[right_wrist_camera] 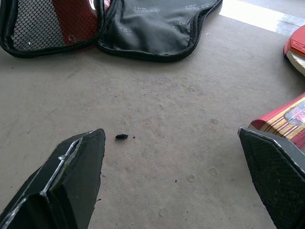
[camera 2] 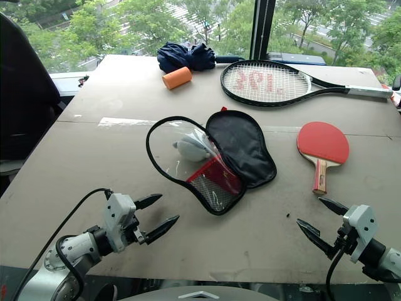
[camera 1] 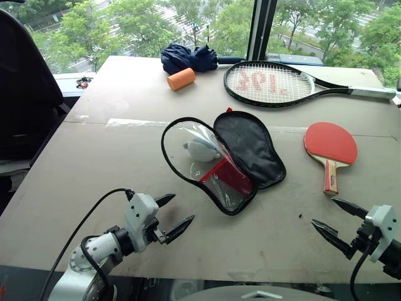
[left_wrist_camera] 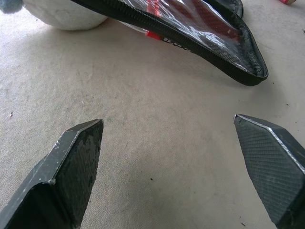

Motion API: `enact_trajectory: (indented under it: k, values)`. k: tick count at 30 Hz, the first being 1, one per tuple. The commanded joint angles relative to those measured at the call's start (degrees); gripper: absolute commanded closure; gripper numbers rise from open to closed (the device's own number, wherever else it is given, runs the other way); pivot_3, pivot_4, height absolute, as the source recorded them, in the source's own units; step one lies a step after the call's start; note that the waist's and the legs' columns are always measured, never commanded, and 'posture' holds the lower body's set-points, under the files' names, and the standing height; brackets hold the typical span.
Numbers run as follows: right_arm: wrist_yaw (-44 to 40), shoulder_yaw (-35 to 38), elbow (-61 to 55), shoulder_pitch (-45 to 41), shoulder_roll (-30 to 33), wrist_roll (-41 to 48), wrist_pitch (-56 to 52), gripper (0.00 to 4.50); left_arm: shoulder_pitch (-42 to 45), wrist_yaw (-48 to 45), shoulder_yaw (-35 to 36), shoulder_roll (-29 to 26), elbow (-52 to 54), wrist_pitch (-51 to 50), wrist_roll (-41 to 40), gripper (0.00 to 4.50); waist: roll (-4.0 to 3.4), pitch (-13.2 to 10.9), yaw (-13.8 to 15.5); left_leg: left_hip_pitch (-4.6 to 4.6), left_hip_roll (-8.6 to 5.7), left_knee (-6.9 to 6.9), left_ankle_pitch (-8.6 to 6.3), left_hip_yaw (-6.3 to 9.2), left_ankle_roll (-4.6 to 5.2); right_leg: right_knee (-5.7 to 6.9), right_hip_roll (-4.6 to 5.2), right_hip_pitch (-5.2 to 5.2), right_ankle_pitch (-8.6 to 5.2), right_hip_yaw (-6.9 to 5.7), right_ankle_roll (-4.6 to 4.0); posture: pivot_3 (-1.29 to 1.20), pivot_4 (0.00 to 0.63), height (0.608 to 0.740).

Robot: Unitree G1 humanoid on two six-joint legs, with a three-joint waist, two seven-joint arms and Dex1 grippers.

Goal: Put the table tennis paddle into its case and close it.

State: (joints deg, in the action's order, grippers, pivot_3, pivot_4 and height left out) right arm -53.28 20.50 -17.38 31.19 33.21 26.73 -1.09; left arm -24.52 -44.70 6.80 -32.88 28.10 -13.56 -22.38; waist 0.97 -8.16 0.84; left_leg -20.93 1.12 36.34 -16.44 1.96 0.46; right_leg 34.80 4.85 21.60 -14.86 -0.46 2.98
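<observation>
Near the table's (camera 1: 113,157) front edge both pincers hang spread wide and empty: the left gripper (camera 1: 175,216) at seven o'clock, the right gripper (camera 1: 331,221) at five. At centre the case (camera 1: 250,147) lies unzipped and splayed; small print on its black lining is too faint to read, and a grey plush charm (camera 1: 202,149) sits half hidden under clear film. At three o'clock lies the paddle (camera 1: 330,145), red face up, its handle label illegible. At one o'clock, the tennis racket (camera 1: 270,83) shows blurred red marks.
</observation>
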Motion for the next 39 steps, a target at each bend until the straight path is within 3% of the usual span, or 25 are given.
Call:
enact_trajectory:
  k: [1, 15, 21, 33, 39]
  values:
    - [-0.83, -0.34, -0.09, -0.31, 0.13, -0.02, 0.95, 0.00, -0.67, -0.33, 0.56, 0.04, 2.38, 1.66, -0.43, 0.08, 0.02, 0.01, 0.00, 0.01, 0.00, 0.00, 0.00, 0.00, 0.00, 0.01, -0.01, 0.00, 0.00, 0.00, 0.00, 0.00, 0.150, 0.740]
    - [-0.30, -2.53, -0.96, -3.14, 0.16, 0.42, -0.60, 0.00, -1.34, -1.04, 1.63, 0.24, 2.21, 3.44, -1.94, 0.08, 0.14, 0.14, -0.01, 0.08, -0.01, 0.08, 0.01, -0.01, 0.01, 0.10, -0.11, -0.04, 0.01, 0.08, 0.00, 0.00, 0.150, 0.740]
    - [3.79, -4.03, -3.82, -8.96, 0.20, 2.91, -7.11, 0.00, 2.16, -6.61, 3.69, -1.66, 0.59, 3.30, -7.39, 0.08, 0.08, 0.11, -0.03, 0.11, 0.03, 0.21, 0.01, -0.01, 0.01, 0.19, -0.20, -0.04, 0.04, 0.13, -0.02, 0.00, 0.150, 0.740]
    - [17.54, -16.82, 8.38, -41.29, -2.69, -4.29, -26.58, 0.00, 21.49, -11.29, 9.14, -10.45, 0.22, -9.35, -23.96, 0.08, 0.02, -0.05, -0.20, 0.13, 0.06, 0.83, 0.02, 0.02, 0.02, 0.81, -0.78, -0.01, 0.25, 0.40, -0.09, 0.00, 0.150, 0.740]
    - [21.12, -21.62, 17.43, -54.11, -6.81, -6.82, -35.09, 0.00, 24.45, -14.76, 13.60, -17.08, -2.55, -16.28, -28.98, 0.08, 0.01, -0.23, -0.84, 0.22, 0.07, 0.83, 0.04, 0.03, 0.01, 1.01, -0.94, 0.04, 0.32, 0.42, -0.21, 0.00, 0.150, 0.740]
